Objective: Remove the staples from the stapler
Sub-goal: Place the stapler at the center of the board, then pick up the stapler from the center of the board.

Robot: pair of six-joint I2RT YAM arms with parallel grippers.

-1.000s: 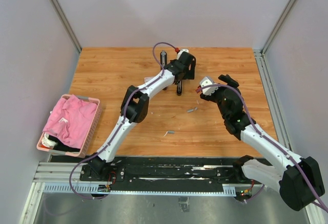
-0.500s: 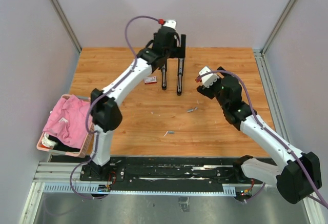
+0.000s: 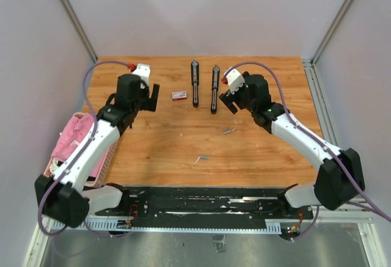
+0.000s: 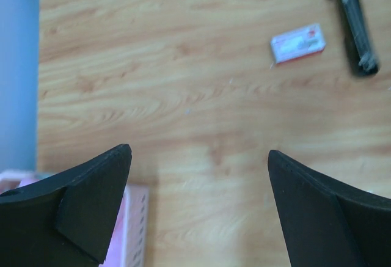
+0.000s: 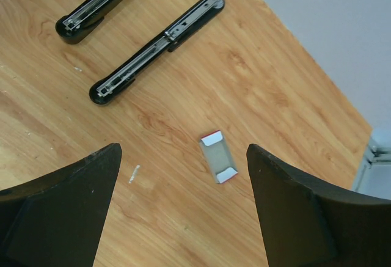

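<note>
With both black staplers (image 3: pixel 195 82) opened flat at far centre, staple strips (image 3: pixel 228 131) loose nearer, and left gripper (image 4: pixel 198 157) and right gripper (image 5: pixel 183 151) spread empty, unloading looks nearly done.

stapler (image 3: pixel 215 88): two long black bars, lying flat side by side, metal channels up, at 12 o'clock of table | staples (image 3: pixel 229 131): short silvery strip, 4 o'clock of centre | second strip (image 3: pixel 202 157): 6 o'clock, well apart

Robot lab cell: wooden tabletop (image 3: pixel 165 148), plain grey wall panels (image 3: pixel 201 10), aluminium mounting rail (image 3: pixel 67 204).
</note>
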